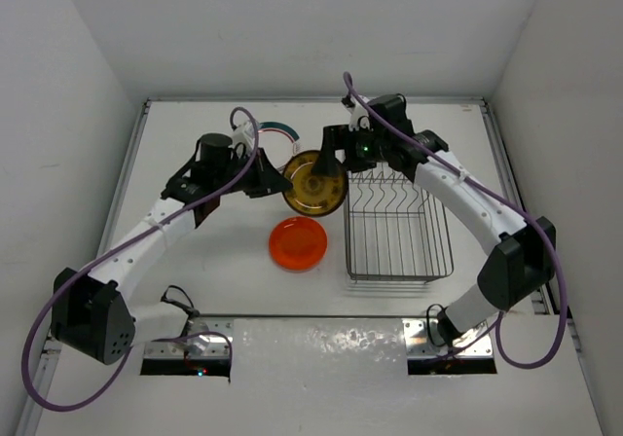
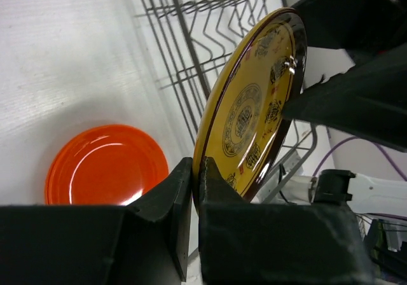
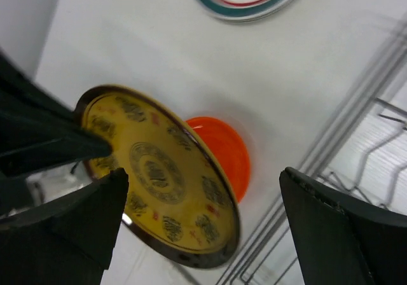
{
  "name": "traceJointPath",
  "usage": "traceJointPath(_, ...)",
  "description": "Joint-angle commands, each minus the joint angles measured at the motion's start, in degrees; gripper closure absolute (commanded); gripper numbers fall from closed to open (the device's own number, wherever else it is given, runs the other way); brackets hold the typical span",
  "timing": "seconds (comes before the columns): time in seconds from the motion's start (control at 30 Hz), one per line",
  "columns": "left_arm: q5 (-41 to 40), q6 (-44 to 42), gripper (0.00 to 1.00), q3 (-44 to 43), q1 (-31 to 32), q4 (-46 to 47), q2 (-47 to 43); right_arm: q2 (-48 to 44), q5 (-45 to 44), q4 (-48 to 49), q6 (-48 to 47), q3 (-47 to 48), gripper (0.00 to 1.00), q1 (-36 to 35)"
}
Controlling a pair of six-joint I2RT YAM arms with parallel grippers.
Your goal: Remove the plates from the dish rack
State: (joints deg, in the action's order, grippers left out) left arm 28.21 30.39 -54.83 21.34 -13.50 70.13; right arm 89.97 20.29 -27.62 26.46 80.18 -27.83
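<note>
My left tool [image 2: 196,170] is closed tight on the lower rim of the yellow patterned plate [image 2: 251,107], one finger on the front face and the other on the back, and it holds the plate on edge and tilted, clear of the counter [image 1: 214,251]. My right tool [image 3: 203,189] stands wide open around the same plate. Its two dark fingers are spread far apart and the plate sits in the gap between them. The right-hand finger is well clear of the plate. The left-hand one overlaps the rim in my wrist view, and I cannot tell whether it touches. From above, the plate hangs between my two tools, just beside the far left corner of the dish rack [image 1: 397,232] and outside its wire wall. The rack itself sits on the right half of the counter, with its row of upright tines showing along the far end. The plain orange-red plate [image 1: 298,242] lies flat on the counter just left of the rack, nearer to my bases than the held plate and apart from it. The white plate with the green-and-red rim [image 3: 248,8] lies flat farther back on the counter, partly hidden behind my left arm in the overhead view.
</note>
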Motion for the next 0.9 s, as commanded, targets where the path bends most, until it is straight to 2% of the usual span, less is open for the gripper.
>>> traceJointPath(0.0,-3.5,-0.3,1.00,3.7,0.3,0.4,-1.6,-1.5,-13.6,-3.5,0.2,0.7,0.01,0.1)
traceJointPath(0.03,-3.6,0.2,1.00,5.1,0.4,0.7,-1.6,-0.9,-18.1,-8.7,0.2,1.5,0.01,0.1)
traceJointPath(0.1,-3.6,1.9,1.00,9.9,0.5,2.2,-1.4,-0.9,-28.8,-12.7,0.0,2.7,0.01,0.1)
traceJointPath(0.2,-5.4,3.0,1.00,16.0,0.6,3.0,-1.7,-3.6,-34.5,-13.4,-0.6,-0.3,0.01,0.5)
traceJointPath(0.3,-5.5,3.5,1.00,20.8,0.6,5.1,-2.2,-6.5,-36.4,-13.2,-1.4,-2.8,0.01,0.6)
traceJointPath(0.4,-5.0,3.0,0.71,21.8,0.7,5.1,-1.2,-8.1,-37.2,-13.6,-2.2,-3.6,0.01,0.7)
traceJointPath(0.43,-4.7,2.5,0.40,21.2,0.7,4.1,-0.9,-9.0,-37.4,-14.3,-2.5,-3.8,0.01,0.6)
traceJointPath(0.5,-6.5,1.3,0.21,19.1,0.7,0.6,-0.9,-10.4,-37.9,-15.9,-3.4,-4.3,0.01,0.6)
traceJointPath(0.53,-8.1,0.8,0.03,17.8,0.7,-1.6,-1.3,-11.5,-38.5,-16.3,-4.0,-5.6,0.01,0.6)
traceJointPath(0.6,-14.3,-0.9,0.00,13.5,0.7,-8.4,-3.8,-15.9,-38.9,-16.8,-6.1,-7.5,0.01,0.6)
traceJointPath(0.63,-20.5,-1.8,0.00,10.3,0.6,-13.1,-5.6,-17.4,-40.1,-17.2,-6.9,-9.6,0.01,0.6)
traceJointPath(0.7,-26.9,-3.1,0.00,6.9,0.5,-17.2,-6.9,-23.1,-41.2,-18.2,-8.4,-12.6,0.01,0.6)
traceJointPath(0.73,-34.3,-3.4,0.00,3.4,0.5,-21.2,-7.5,-24.9,-41.7,-18.6,-8.9,-13.5,0.01,0.6)
traceJointPath(0.8,-41.8,-4.0,0.00,0.5,0.4,-25.1,-8.8,-30.2,-43.4,-20.8,-9.5,-14.4,0.01,0.6)
traceJointPath(0.83,-49.3,-3.6,0.00,-1.4,0.2,-26.0,-10.3,-31.6,-44.8,-22.2,-9.6,-14.4,0.01,0.5)
traceJointPath(0.87,-53.0,-3.4,0.00,-2.0,-0.2,-26.6,-11.5,-33.1,-47.3,-25.2,-9.3,-14.0,0.01,0.6)
